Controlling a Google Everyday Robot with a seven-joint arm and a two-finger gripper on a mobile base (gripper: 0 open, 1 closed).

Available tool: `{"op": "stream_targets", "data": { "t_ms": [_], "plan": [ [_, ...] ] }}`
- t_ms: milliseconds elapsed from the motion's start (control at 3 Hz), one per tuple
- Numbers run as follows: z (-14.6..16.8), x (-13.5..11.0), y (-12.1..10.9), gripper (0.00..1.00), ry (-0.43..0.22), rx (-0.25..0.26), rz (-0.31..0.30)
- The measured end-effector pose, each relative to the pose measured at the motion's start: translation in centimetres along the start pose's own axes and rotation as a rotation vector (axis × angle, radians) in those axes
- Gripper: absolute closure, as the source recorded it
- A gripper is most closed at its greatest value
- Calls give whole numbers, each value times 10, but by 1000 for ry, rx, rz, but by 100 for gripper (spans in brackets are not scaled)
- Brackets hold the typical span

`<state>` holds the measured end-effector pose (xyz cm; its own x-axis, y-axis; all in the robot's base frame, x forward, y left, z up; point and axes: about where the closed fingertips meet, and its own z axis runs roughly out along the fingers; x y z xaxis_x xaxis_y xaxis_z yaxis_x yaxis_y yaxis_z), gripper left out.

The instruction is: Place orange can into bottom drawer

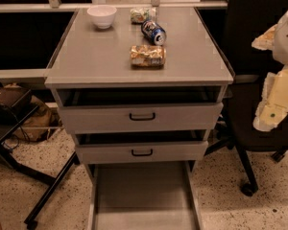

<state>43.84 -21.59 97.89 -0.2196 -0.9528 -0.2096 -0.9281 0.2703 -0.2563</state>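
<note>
Your orange-gold and white mottled drink can [148, 55] lies on its side on the grey cabinet top [86, 61], just in front of a dark blue can [153, 31]. The wide grey metal bottom drawer [143, 190] stands pulled out below. Your gripper [277, 97] hangs at the right edge, well apart from the can; it is open.

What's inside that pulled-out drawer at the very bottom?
The bottom drawer shows only bare grey floor; its back end is covered by the drawer above. The orange can lies on the cabinet top, and the gripper hangs at the right edge.
</note>
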Motion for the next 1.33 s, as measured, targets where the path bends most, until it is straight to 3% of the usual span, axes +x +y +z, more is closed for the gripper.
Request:
{"op": "stream_targets", "data": {
  "t_ms": [333,667,1000,1333],
  "plan": [
    [0,0,0,0,0,0,0],
    [26,-21,-21,0,-70,-2,-52],
    [68,-68,-61,0,-162,-25,-149],
    [109,-121,-83,0,-220,-123,-211]
  ]
}}
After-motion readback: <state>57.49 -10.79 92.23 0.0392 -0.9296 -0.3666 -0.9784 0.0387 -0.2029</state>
